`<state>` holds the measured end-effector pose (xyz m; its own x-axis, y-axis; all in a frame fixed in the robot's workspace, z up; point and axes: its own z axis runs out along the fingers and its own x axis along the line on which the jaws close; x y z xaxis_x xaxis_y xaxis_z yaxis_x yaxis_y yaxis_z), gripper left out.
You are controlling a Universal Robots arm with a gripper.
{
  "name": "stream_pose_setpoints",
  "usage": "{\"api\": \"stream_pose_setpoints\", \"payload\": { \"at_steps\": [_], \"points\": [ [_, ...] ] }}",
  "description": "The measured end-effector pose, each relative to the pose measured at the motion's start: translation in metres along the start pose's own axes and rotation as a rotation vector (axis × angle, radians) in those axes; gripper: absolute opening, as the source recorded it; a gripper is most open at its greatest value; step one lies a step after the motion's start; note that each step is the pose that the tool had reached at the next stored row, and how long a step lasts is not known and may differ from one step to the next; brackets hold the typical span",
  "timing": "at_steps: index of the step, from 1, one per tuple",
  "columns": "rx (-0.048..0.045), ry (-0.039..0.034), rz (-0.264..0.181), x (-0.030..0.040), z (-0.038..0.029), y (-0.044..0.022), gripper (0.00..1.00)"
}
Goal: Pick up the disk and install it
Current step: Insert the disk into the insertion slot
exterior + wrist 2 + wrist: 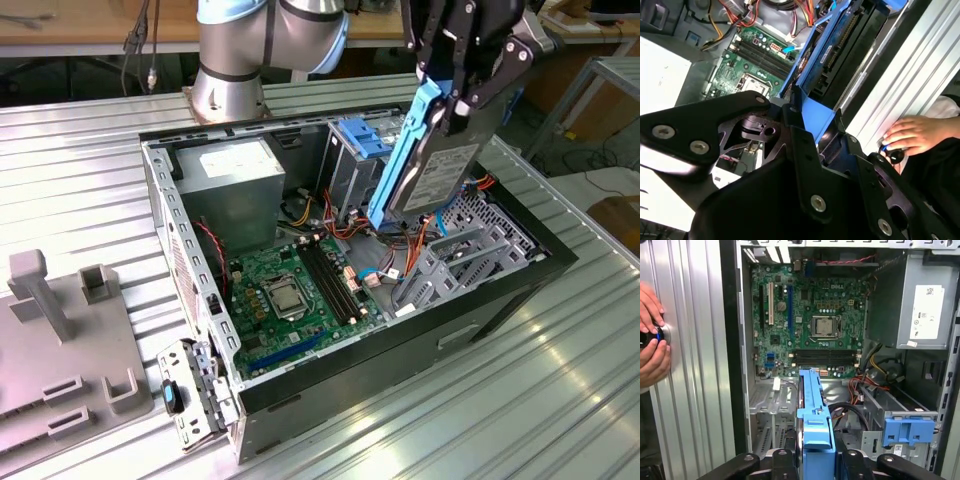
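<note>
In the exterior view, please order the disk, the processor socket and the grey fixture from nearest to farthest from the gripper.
1. The disk: held in the gripper, above the case.
2. The processor socket: inside the case, on its floor.
3. The grey fixture: on the table, at the exterior view's far left.

Items I cannot fully see from my station:
- Disk (428, 165): upper end covered by the clamping gripper (452, 100), exterior view.
- Gripper: body cut by that view's upper edge.
- Arm base (235, 70): likewise cut above.
- Drive cage (470, 250): part hidden behind the disk.
- Person's hands (654, 362), first wrist view: cut by the picture's edge, covering a small dark knob (650, 336) I cannot identify.
- Grey fixture plate (60, 350): cut by the exterior view's left edge.
</note>
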<state>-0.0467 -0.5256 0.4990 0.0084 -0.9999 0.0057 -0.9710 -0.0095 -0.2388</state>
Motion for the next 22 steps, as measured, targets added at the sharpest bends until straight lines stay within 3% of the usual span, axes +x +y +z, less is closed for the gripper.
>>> {"api": "stream_pose_setpoints", "payload": {
  "at_steps": [3, 4, 7, 9, 12, 15, 19, 21, 22],
  "points": [
    [0.0001, -0.0018, 0.000, 0.0014, 0.0067, -0.0166, 0.37],
    [0.0000, -0.0044, 0.001, 0.0027, 0.0104, -0.0262, 0.37],
    [0.0002, -0.0124, 0.003, 0.0139, 0.0158, -0.0322, 0.37],
    [0.0002, -0.0155, 0.004, 0.0174, 0.0176, -0.0340, 0.37],
    [0.0003, -0.0322, 0.008, 0.0218, 0.0207, -0.0388, 0.37],
    [0.0005, -0.0428, 0.011, 0.0251, 0.0232, -0.0413, 0.37],
    [0.0008, -0.0432, 0.017, 0.0268, 0.0272, -0.0451, 0.37],
    [0.0009, -0.0428, 0.018, 0.0272, 0.0350, -0.0617, 0.37],
    [0.0007, -0.0425, 0.018, 0.0278, 0.0357, -0.0627, 0.37]
  ]
}}
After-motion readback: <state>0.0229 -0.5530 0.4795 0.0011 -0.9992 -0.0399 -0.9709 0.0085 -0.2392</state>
